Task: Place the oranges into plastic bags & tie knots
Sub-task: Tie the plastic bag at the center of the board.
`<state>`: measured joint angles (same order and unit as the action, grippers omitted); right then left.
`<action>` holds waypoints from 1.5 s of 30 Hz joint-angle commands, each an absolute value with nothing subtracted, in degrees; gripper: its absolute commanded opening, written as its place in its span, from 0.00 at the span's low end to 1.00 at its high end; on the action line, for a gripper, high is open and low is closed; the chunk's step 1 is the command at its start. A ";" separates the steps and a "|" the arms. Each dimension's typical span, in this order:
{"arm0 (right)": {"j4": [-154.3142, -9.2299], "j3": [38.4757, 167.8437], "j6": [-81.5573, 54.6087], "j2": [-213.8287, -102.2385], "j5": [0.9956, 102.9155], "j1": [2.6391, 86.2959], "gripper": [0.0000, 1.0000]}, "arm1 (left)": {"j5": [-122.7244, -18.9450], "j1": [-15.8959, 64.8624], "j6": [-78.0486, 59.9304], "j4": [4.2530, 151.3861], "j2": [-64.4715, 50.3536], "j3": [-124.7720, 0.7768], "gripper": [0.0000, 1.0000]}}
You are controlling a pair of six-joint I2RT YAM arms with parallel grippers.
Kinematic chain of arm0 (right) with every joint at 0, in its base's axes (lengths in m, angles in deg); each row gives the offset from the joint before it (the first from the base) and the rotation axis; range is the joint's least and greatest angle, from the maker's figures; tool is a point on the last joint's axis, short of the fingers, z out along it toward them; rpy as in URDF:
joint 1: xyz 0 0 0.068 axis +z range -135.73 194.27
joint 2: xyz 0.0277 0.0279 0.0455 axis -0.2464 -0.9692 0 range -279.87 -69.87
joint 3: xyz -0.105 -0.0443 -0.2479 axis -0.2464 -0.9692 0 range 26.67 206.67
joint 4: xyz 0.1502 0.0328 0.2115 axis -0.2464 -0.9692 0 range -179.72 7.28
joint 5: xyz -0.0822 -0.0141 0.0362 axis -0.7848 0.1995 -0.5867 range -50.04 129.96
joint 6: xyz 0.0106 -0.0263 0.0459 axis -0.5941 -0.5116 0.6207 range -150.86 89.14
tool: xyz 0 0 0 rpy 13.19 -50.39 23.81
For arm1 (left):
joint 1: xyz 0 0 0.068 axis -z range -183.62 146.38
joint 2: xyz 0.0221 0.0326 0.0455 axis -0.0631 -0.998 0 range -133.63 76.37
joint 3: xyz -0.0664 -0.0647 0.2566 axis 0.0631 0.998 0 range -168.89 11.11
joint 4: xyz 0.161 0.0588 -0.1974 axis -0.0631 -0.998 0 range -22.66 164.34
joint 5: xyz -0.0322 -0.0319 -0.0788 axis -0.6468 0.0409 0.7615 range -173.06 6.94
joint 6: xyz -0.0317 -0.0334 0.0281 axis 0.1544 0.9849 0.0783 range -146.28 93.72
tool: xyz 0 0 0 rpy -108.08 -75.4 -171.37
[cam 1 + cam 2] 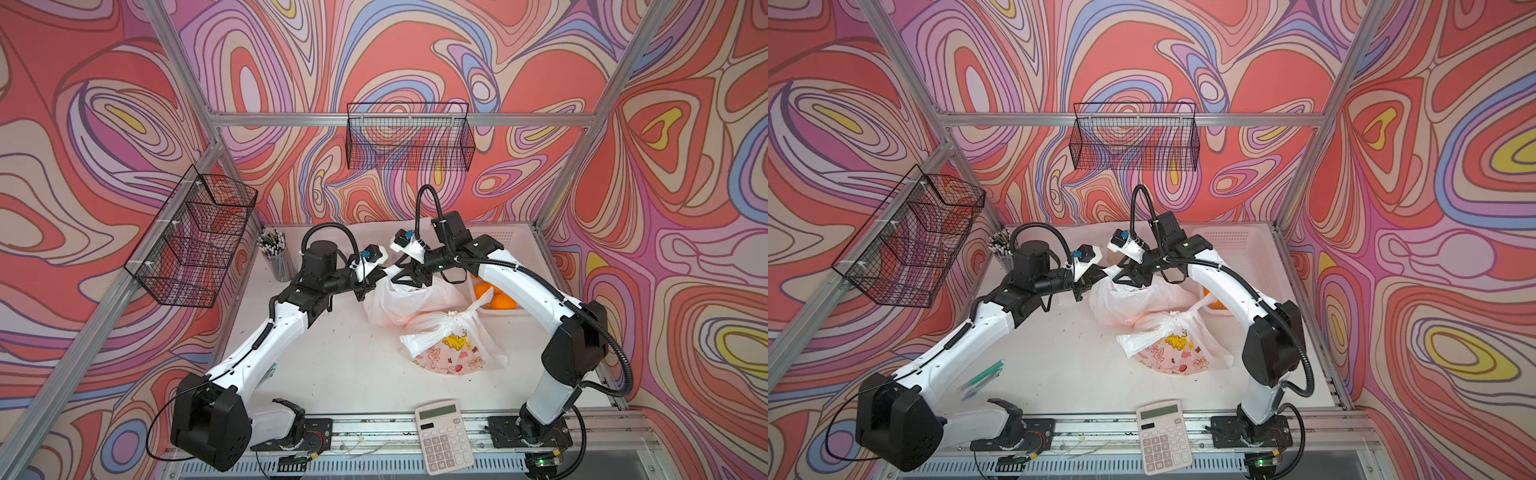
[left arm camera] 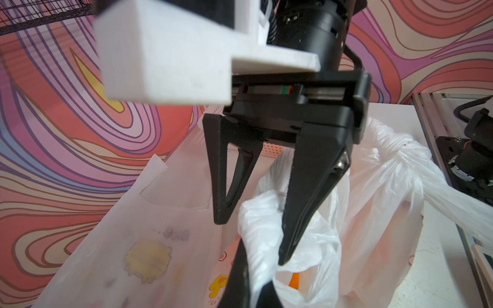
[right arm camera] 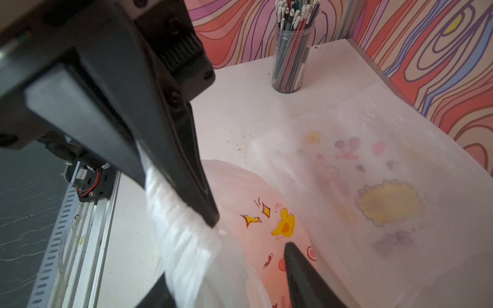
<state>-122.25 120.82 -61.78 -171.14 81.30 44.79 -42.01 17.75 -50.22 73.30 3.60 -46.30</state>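
both arms at the mouth of the open bag, knot not yet made

the open bag (image 1: 399,305) sits mid-table, on the far side of the tied bag (image 1: 453,349), and an orange (image 2: 293,281) shows inside it. our left gripper (image 1: 368,284) is clamped on one handle (image 2: 256,224). the right gripper (image 1: 409,282) has its jaws apart at the bag's mouth. we judge the film thin, soft and slippery, light itself but weighted by fruit, so we should pinch the bunched handles, not the wall.
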 commanded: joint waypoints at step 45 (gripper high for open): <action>-52.21 88.78 -25.59 -167.26 76.70 46.46 0.00 | -46.89 20.88 -25.54 84.45 10.24 -37.10 0.28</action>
